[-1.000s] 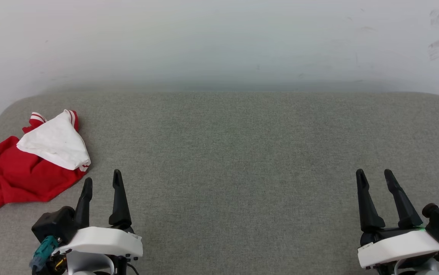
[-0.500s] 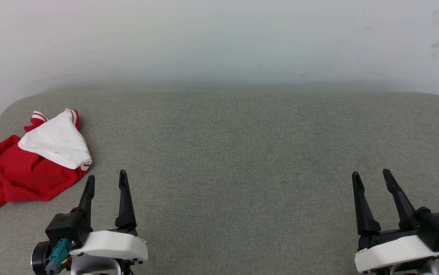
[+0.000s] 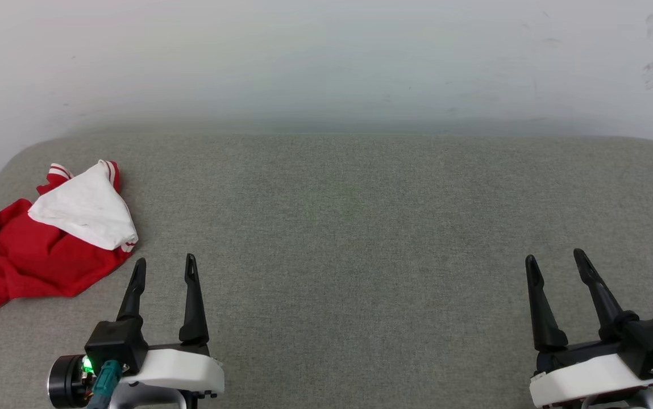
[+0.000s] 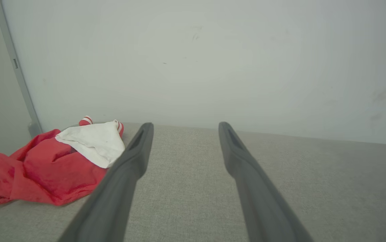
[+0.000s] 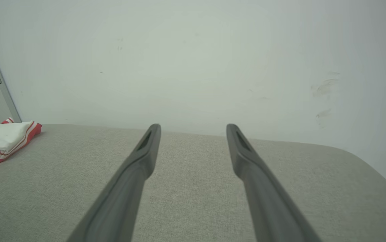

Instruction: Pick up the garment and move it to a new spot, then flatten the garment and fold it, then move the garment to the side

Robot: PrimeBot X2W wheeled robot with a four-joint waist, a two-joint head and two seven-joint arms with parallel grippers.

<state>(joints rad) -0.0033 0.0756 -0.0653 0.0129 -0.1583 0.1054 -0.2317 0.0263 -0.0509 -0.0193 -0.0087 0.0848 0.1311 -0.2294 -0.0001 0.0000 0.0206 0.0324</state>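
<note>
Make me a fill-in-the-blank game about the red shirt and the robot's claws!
1. The shirt lies crumpled at the robot's ____ end of the cushion.
2. The left claw and the right claw are both ____.
3. The sleeve on top of the shirt is ____.
4. The claw nearer the shirt is the ____ one.

Missing words: left, open, white, left.

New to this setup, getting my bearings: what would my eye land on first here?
The crumpled red-and-white garment, bunched at the left end of the grey padded surface. Next, the left gripper and right gripper low at either side, jaws open and empty, the left one near the garment without touching it.
</note>
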